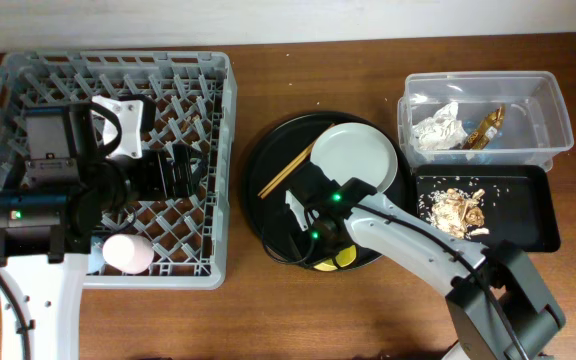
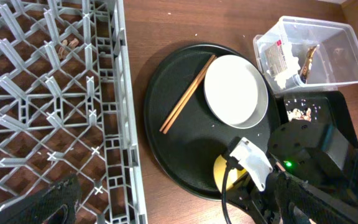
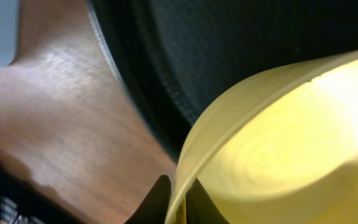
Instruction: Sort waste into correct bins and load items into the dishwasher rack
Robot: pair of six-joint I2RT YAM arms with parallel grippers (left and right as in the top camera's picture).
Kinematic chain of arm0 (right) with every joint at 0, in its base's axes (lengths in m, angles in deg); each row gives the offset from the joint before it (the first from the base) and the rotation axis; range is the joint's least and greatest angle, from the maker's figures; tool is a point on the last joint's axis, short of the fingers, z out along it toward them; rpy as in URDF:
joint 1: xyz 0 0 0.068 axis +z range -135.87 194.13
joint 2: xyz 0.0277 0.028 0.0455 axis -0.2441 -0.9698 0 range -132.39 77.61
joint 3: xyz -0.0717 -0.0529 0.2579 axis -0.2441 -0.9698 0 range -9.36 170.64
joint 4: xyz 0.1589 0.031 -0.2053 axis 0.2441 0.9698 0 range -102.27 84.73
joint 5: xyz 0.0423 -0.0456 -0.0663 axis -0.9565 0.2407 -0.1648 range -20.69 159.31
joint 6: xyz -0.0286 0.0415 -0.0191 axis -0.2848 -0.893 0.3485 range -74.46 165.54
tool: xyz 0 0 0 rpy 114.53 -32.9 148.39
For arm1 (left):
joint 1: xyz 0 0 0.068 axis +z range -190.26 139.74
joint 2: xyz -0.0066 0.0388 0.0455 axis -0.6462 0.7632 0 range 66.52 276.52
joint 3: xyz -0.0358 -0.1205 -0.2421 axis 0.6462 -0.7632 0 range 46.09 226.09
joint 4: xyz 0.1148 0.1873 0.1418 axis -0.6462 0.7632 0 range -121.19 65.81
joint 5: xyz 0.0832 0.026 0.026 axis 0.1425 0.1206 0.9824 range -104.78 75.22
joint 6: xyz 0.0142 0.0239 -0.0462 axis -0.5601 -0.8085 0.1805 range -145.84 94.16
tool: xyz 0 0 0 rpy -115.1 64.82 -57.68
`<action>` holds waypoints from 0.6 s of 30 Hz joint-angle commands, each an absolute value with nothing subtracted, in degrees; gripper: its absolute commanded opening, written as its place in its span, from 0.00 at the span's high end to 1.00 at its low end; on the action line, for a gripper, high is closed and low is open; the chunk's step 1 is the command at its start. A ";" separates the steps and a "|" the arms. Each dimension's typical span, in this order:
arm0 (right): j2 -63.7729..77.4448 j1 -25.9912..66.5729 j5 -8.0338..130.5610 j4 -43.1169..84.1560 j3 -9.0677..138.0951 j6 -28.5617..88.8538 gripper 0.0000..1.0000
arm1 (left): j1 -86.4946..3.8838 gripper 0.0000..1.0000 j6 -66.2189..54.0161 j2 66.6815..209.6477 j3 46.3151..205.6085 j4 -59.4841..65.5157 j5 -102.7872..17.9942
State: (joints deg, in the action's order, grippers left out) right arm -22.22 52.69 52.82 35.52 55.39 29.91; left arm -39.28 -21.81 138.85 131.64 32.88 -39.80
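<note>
Fig. 1. The large square grey plastic dishwasher rack (image 1: 220,150) is holding 1 small pink cup (image 1: 128,253) near its front wall. The clear plastic rectangular tub (image 1: 558,110) is holding the crumpled white paper tissue (image 1: 438,131) and the shiny brown-gold wrapper (image 1: 488,127). Just in front of it, the shallow black rectangular tray (image 1: 528,215) is carrying the beige crumbly food scraps (image 1: 456,208).

The large round black tray (image 2: 173,155) is bearing the pale grey-white round plate (image 2: 235,90), the thin brown wooden chopsticks (image 2: 187,94) and the yellow bowl (image 3: 278,143) at its front edge. A strip of bare brown worktop (image 1: 298,60) is separating this tray from the rack.

The right pincer (image 3: 174,198), reaching in from the lower right, is grasping the bowl's rim between its 2 fingers. The left pincer (image 1: 176,172) is hovering above the rack floor; it is wide open.
</note>
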 commanded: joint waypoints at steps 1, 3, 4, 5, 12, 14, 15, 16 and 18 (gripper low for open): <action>-22.07 52.26 55.00 34.28 59.85 28.14 0.64 | -42.76 0.01 -22.90 139.27 131.51 32.42 -40.74; -21.70 52.23 55.66 35.11 63.98 29.18 0.62 | -46.96 0.01 -22.90 141.06 131.51 32.23 -39.75; -21.63 51.95 60.95 38.23 67.96 29.18 0.61 | -48.57 0.01 -22.90 142.70 131.51 32.01 -38.77; -21.63 50.70 64.90 43.06 71.58 29.16 0.58 | -49.38 0.01 -22.90 144.54 131.51 31.57 -38.79; -15.01 28.45 58.91 58.67 80.46 25.45 0.56 | -61.93 0.20 -21.94 163.81 131.51 27.18 -24.41; -15.01 26.86 59.00 60.90 80.41 28.18 0.52 | -65.66 0.24 -21.83 171.33 131.51 22.83 -22.20; -15.01 26.86 59.00 61.08 80.44 28.18 0.50 | -66.50 0.28 -21.87 173.76 131.51 21.04 -20.82; -15.01 26.86 59.00 61.03 80.41 28.18 0.48 | -67.17 0.30 -21.87 176.38 131.51 19.22 -20.69; -15.01 26.86 59.02 61.32 80.44 28.18 0.42 | -67.37 0.30 -21.37 178.76 131.51 18.83 -20.74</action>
State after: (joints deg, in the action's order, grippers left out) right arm -15.97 27.16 59.29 61.03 79.47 27.79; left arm -67.13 -21.76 176.91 131.51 19.09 -22.20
